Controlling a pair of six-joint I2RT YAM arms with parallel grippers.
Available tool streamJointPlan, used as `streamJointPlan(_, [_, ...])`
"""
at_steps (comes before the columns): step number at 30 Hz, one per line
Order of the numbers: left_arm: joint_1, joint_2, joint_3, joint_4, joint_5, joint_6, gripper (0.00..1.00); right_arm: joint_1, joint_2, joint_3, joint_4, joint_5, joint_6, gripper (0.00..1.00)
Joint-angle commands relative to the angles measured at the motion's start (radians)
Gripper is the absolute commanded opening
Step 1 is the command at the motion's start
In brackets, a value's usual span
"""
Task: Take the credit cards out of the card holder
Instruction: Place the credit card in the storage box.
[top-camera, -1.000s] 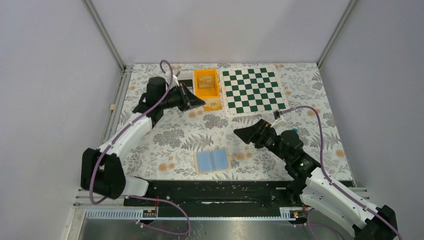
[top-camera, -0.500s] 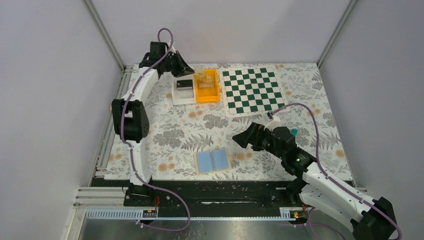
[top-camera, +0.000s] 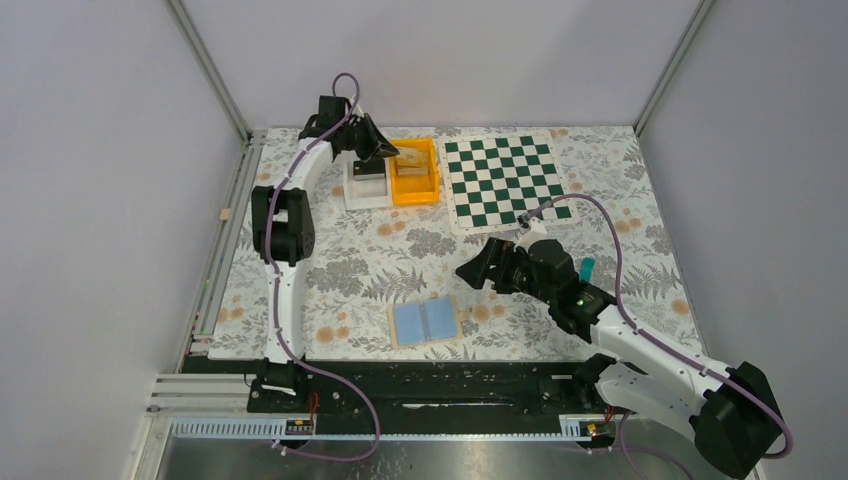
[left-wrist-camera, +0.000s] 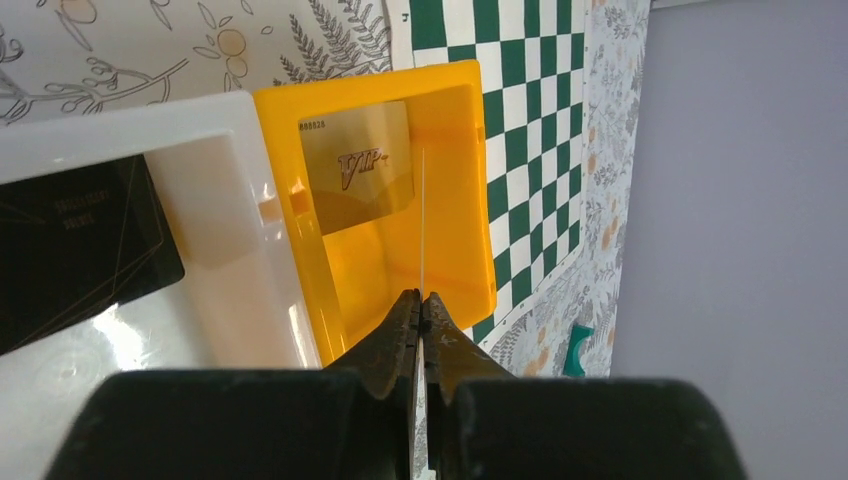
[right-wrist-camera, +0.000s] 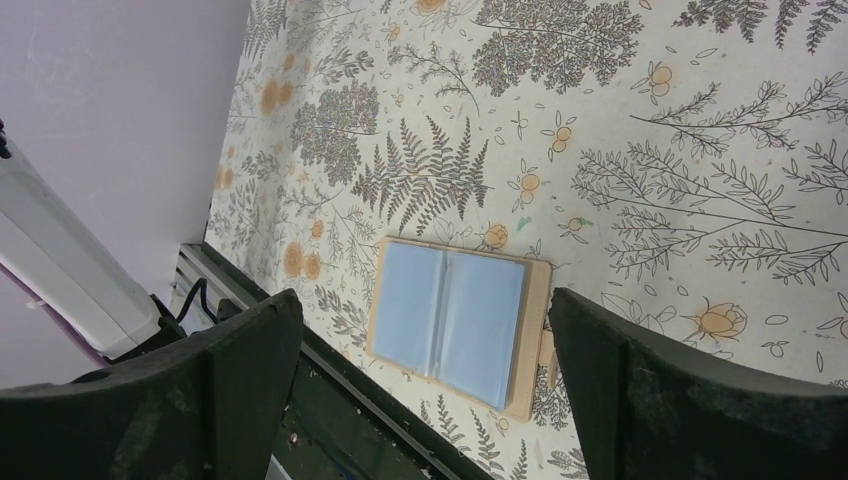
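Note:
The card holder (top-camera: 426, 321) lies open and flat near the table's front edge, two light-blue panels with a tan border; it also shows in the right wrist view (right-wrist-camera: 455, 320). My right gripper (top-camera: 470, 272) is open and empty, above and to the right of it (right-wrist-camera: 420, 300). My left gripper (top-camera: 384, 152) is at the back, shut on a thin card (left-wrist-camera: 423, 210) seen edge-on, held over the orange bin (left-wrist-camera: 455, 255). A gold VIP card (left-wrist-camera: 360, 170) lies in the bin. A black card (left-wrist-camera: 70, 240) lies in the white tray (left-wrist-camera: 235, 270).
The orange bin (top-camera: 436, 172) and white tray (top-camera: 366, 197) stand side by side at the back. A green-and-white chessboard mat (top-camera: 505, 178) lies to their right. A small teal object (top-camera: 586, 268) sits by the right arm. A grey wall stands behind.
My left arm swung from the table's left middle to the back and now holds the card over the orange bin. My right gripper came down a little and turned, staying open.

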Motion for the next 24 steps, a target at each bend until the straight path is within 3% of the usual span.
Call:
streamJointPlan(1, [0.002,0.038,0.059,0.126,0.06,-0.054,0.0,-0.004,0.01,0.029,0.044,0.014,-0.026,1.0])
streamJointPlan(17, [-0.02,0.094,0.05,0.305,0.046,-0.114,0.0,-0.006,0.019,0.042,0.047,0.033,-0.03,1.0])
streamJointPlan(24, [-0.025,0.11,0.056,0.366,0.029,-0.148,0.11,-0.011,-0.017,0.039,0.037,0.055,-0.034,1.0])
